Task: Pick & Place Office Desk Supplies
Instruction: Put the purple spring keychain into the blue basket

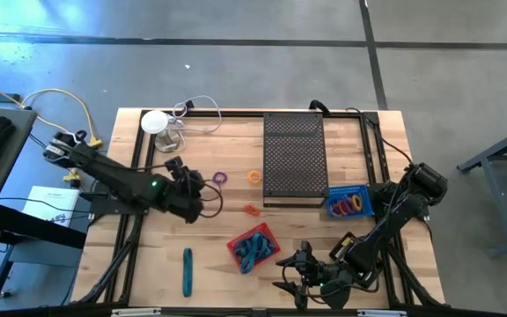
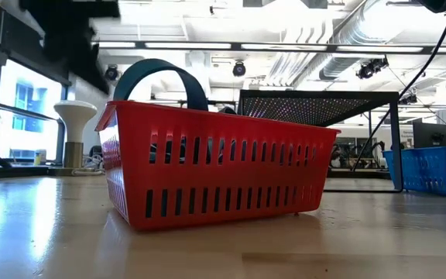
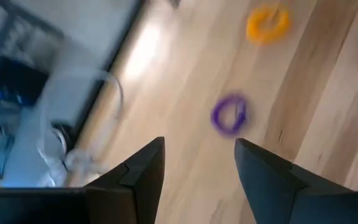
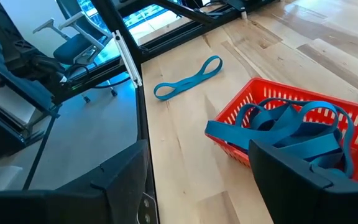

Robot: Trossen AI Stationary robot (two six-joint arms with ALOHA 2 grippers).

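Office supplies, loose on table (image 1: 148, 255): red basket (image 1: 253, 248) of teal bands, centre; teal band (image 1: 187, 269) beside it; purple ring (image 1: 220, 177) just ahead of left gripper (image 1: 202, 194), jaws spread, empty; right gripper (image 1: 296, 269) likewise spread, empty.

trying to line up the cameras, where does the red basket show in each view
High view: red basket at lower centre, between both arms.
Low view: fills the middle foreground.
Left wrist view: not in it.
Right wrist view: on the right, beyond the right gripper, which is open.
Shared landmark: the teal bands in the basket, seen in the high, low and right wrist views.
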